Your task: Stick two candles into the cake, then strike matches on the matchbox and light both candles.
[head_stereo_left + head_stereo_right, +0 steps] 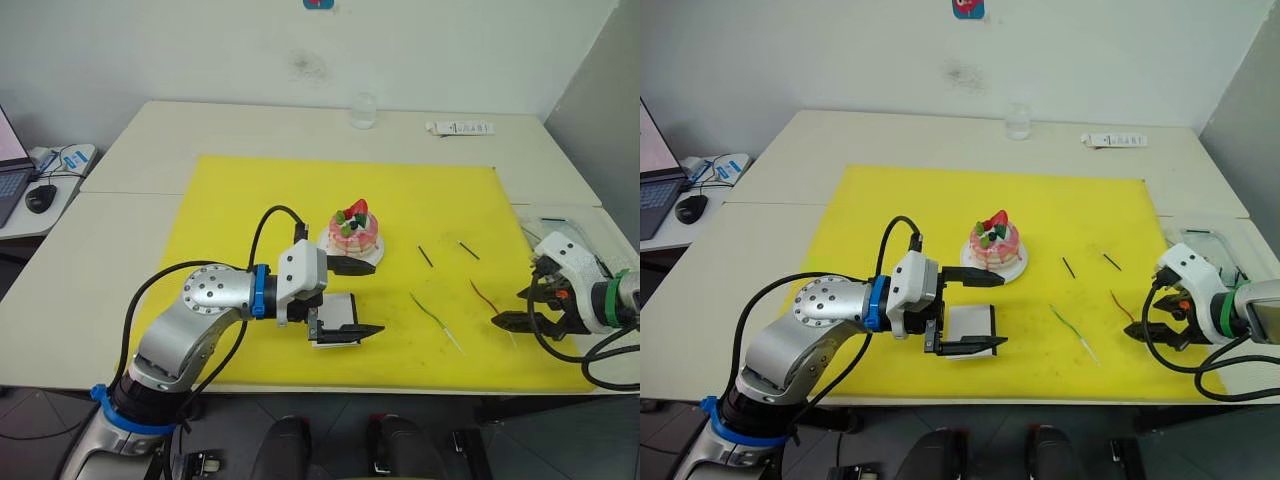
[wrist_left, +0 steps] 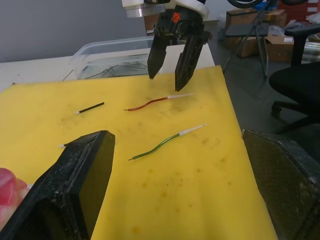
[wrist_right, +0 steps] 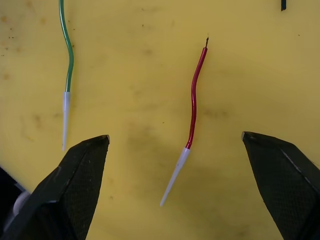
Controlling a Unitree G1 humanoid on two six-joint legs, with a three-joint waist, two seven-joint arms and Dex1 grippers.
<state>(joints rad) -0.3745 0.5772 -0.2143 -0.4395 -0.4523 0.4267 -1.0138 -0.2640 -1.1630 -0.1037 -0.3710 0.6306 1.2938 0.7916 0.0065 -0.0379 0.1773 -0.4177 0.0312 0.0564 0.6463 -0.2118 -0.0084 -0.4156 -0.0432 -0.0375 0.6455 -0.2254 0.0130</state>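
Observation:
The pink-and-white cake [image 1: 355, 232] sits on its white plate [image 1: 328, 243] in the middle of the yellow mat [image 1: 240, 200]. My left gripper [image 1: 378, 297] is open just in front of the cake, above the white matchbox [image 1: 338, 314]. The green candle [image 1: 430, 315] and red candle [image 1: 485, 293] lie flat on the mat to the right. Two dark matches [image 1: 426, 256] [image 1: 469, 250] lie beyond them. My right gripper [image 3: 175, 136] hovers open over the red candle [image 3: 193, 100], whose pale end lies between the fingertips; the green candle [image 3: 69, 55] lies beside it.
A clear glass [image 1: 363, 110] and a white strip packet [image 1: 460, 127] stand at the table's far edge. A clear plastic bin [image 1: 560, 225] sits off the mat at the right. A laptop and mouse [image 1: 40, 197] are on a side desk to the left.

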